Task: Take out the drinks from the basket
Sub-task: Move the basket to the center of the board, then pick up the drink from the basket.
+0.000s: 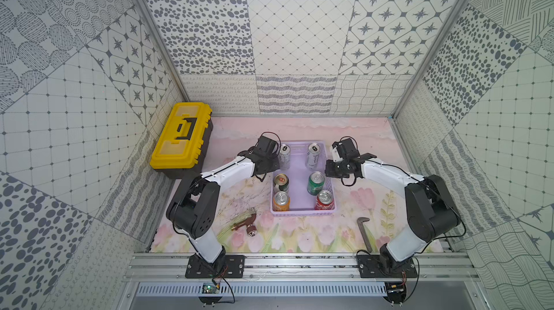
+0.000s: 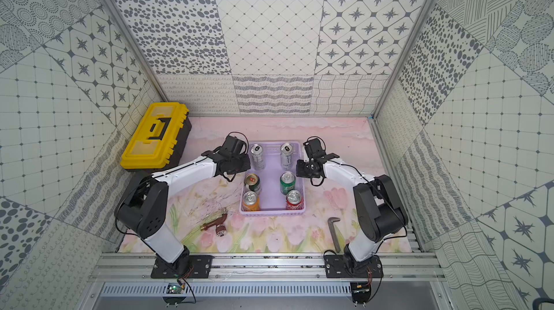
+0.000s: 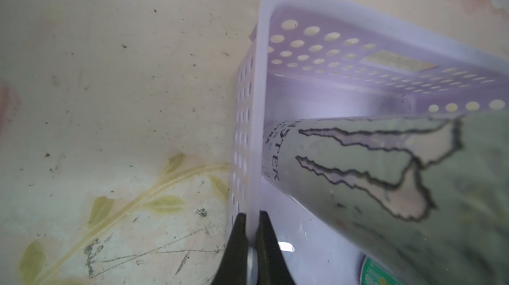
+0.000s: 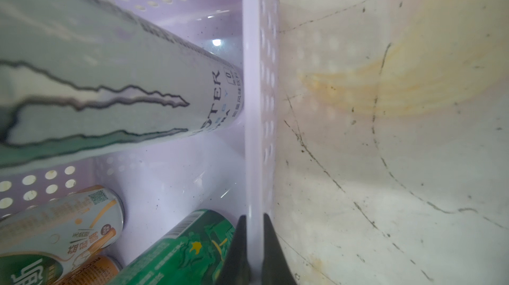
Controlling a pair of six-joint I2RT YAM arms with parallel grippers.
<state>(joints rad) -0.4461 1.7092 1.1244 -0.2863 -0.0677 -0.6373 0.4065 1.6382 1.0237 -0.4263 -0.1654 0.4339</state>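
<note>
The lavender basket point(image 1: 302, 212) stands mid-table and holds six upright drinks: two tall white cans point(image 1: 284, 157) point(image 1: 313, 155), a dark green-and-white can point(image 1: 281, 182), a green can point(image 1: 316, 183), an orange can point(image 1: 281, 201) and a red can point(image 1: 325, 200). My left gripper point(image 3: 252, 216) is shut on the basket's left side wall point(image 3: 261, 104), one finger inside and one outside, close to a tall white can point(image 3: 385, 165). My right gripper point(image 4: 253, 217) is shut the same way on the right side wall point(image 4: 252, 104), beside the green can point(image 4: 179, 250).
A yellow and black toolbox point(image 1: 180, 140) sits at the back left. A brass tap point(image 1: 245, 223) lies in front of the basket to the left, and a grey metal wrench point(image 1: 364, 232) to the right near the right arm's base.
</note>
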